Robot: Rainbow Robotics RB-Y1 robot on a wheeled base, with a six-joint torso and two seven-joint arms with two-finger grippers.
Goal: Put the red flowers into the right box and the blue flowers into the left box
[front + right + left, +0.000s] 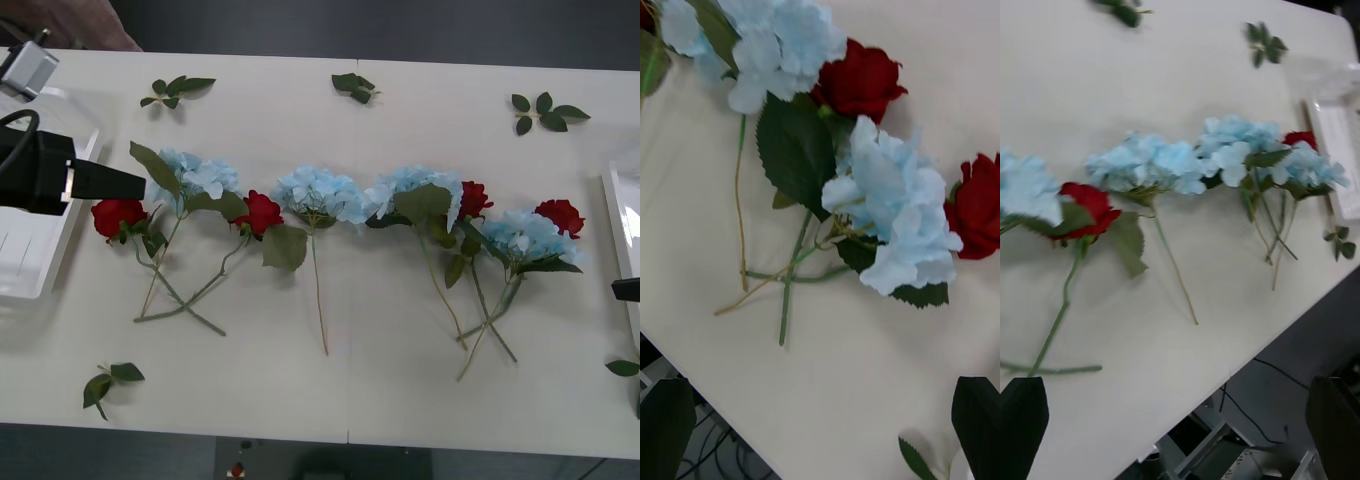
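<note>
My left gripper (140, 186) hung over the table's (400, 390) left end, its black fingers pointing toward the flower row, and the tip sat just above and between the leftmost red rose (117, 215) and the first blue flower (198, 176). From my left wrist camera the two black fingers (1022, 424) stood apart at the corners, spread and holding nothing. The left box (40, 255) lay below my arm, at the table's left edge, beside that first rose.

Moving rightward along the row: a second red rose (262, 212) lay just right of the first blue head, its stem crossing the other stems. Then came the middle blue flower (318, 194), with a single long stem, then another blue head (415, 185) touching a third red rose (472, 198). The last blue flower (527, 235) lay lower, with the fourth red rose (560, 215) at its upper right.

Loose leaf sprigs (176, 90) lay scattered along the far edge and the near corners.

My right gripper (626, 289) waited at the table's right edge over the right box (618, 215), well apart from the nearest rose. In my right wrist view its black fingers (981, 424) stood wide, empty, with a blue head (895, 217) and two roses (861, 79) ahead.
</note>
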